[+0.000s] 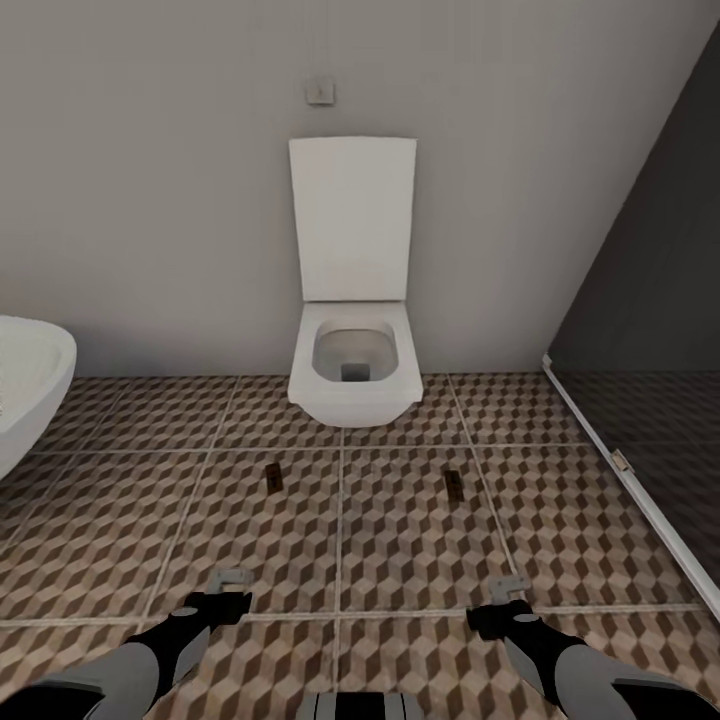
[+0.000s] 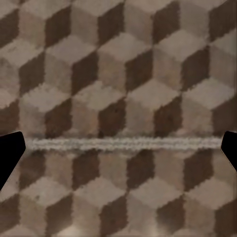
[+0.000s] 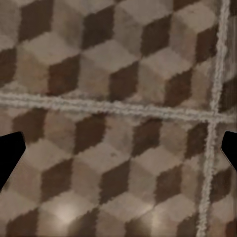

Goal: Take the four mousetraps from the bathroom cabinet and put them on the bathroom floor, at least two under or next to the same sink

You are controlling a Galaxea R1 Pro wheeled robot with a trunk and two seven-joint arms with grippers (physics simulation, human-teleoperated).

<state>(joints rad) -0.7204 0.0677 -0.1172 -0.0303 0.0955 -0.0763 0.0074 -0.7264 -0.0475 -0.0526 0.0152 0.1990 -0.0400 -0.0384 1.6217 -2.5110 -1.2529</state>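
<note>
Head view shows two mousetraps (image 1: 272, 480) (image 1: 452, 486) on the bathroom floor (image 1: 400, 540) before the toilet (image 1: 352, 370), both tools (image 1: 232, 582) (image 1: 508, 588) spread and empty, so the remaining traps probably belong beside the sink.

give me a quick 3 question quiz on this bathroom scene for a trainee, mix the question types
1. True or false: both mousetraps on the bathroom floor lie in front of the toilet.
2. Multiple choice: what do the grippers hold? A) a mousetrap each B) nothing C) one shared trap
3. Short answer: how many mousetraps show on the tiles in the head view?

Key
1. True. The left mousetrap and the right mousetrap lie flat on the tiles, one to each side in front of the bowl.
2. B. The left gripper and the right gripper are open over bare tiles.
3. Two.
</note>
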